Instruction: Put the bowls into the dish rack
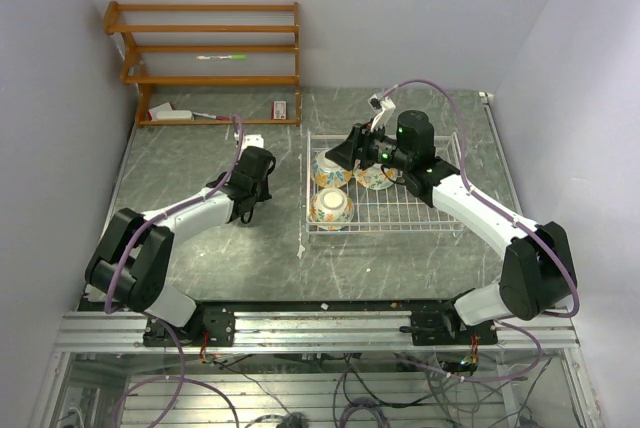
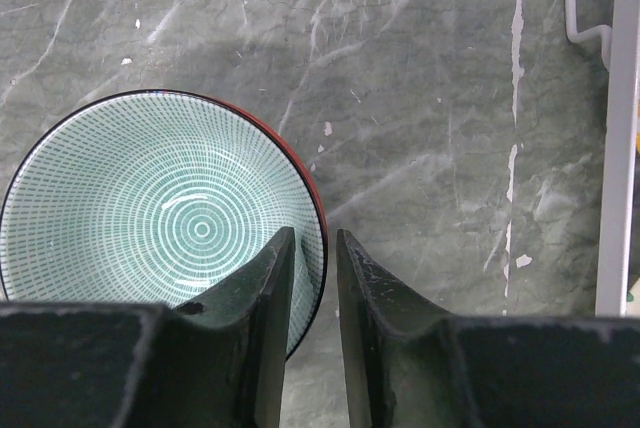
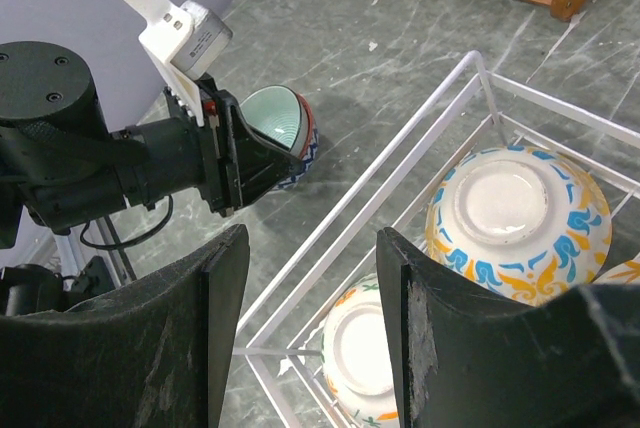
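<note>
Wide grey counter [image 1: 190, 148] first, veined like polished stone and flecked white, with a wooden shelf [image 1: 200, 79] at the back that plays no part here. Right of centre sits the rack [image 1: 400, 230], a low rectangular basket of thin white wire. Three bowls are in it, all crowded at its left end. One [image 3: 520, 213] is upside down, pale foot ring up, with yellow and blue flowers round its glossy wall. A second [image 3: 365, 358] lies just beside it by the corner, also inverted, which I'd say is so they drain. A third [image 1: 376, 178] is tucked partly under the right arm. Now the action: the teal bowl [image 2: 160, 218] is outside the rack, over the counter to its left. Fine rings of tiny dashes run down its inside, and it has a dark lip with reddish-brown showing outside. The left pincer [image 2: 311, 248] is closing around that lip, one finger inside and one outside. That looks like the only sensible hold, since the bowl is far wider than the jaws. From the right wrist the bowl shows upright, mouth facing up. Whether it touches the counter I can't tell. The right pincer [image 3: 312, 248] is partly open and empty, poised above the rack's corner wires. I'd guess it is keeping clear of the free slots. Glazed ceramic on a thin lip is a slippery grip, so the carry across wants care.
</note>
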Action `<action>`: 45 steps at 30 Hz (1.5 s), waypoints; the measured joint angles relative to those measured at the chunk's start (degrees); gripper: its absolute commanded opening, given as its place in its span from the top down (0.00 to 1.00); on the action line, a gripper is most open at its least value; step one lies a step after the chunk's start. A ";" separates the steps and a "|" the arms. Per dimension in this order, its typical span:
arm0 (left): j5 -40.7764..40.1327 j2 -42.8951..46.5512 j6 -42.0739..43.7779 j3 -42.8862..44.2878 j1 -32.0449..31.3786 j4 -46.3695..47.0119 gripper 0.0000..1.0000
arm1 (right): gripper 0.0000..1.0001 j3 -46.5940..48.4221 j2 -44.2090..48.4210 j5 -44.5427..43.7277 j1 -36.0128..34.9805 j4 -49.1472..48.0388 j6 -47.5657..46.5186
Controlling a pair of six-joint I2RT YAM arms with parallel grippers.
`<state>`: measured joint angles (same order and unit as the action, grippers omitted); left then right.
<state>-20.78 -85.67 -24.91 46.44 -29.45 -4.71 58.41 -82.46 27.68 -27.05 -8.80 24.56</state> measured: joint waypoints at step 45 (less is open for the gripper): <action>11.78 24.96 -7.19 6.23 -1.51 -0.79 0.93 | 0.45 1.86 21.99 -21.03 1.07 15.39 1.29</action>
<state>-8.99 -60.71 -32.10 52.66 -30.96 -5.50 60.27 -60.47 6.66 -25.98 6.59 25.85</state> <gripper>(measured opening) 0.097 0.550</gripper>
